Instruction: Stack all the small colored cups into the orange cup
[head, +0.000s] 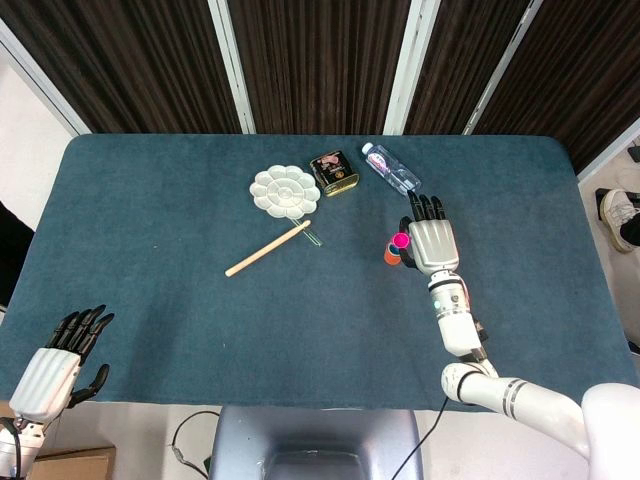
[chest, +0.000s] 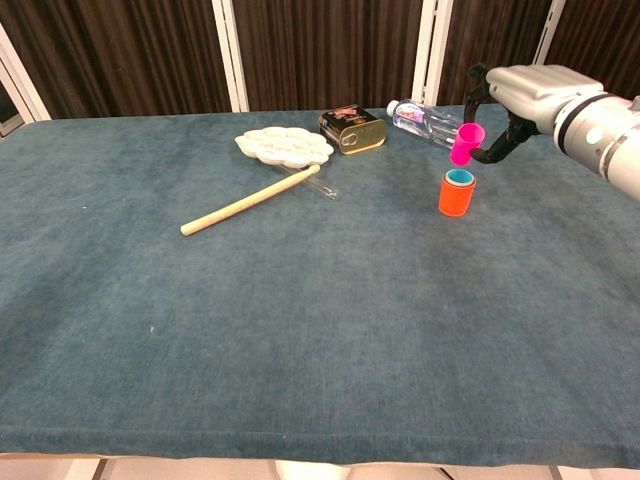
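The orange cup (chest: 456, 196) stands upright on the table right of centre, with a blue cup (chest: 459, 177) nested in it. From above, the orange cup (head: 391, 256) peeks out beside my right hand. My right hand (chest: 523, 94) pinches a small pink cup (chest: 466, 143) in the air just above the orange cup's mouth. The head view shows the pink cup (head: 400, 240) at the left edge of that hand (head: 430, 240). My left hand (head: 55, 365) hangs open off the table's near left corner, holding nothing.
A white palette dish (head: 283, 190), a dark tin (head: 333, 172) and a lying water bottle (head: 391, 169) sit at the back. A wooden stick (head: 266, 249) and a thin clear tube (head: 314, 236) lie left of the cups.
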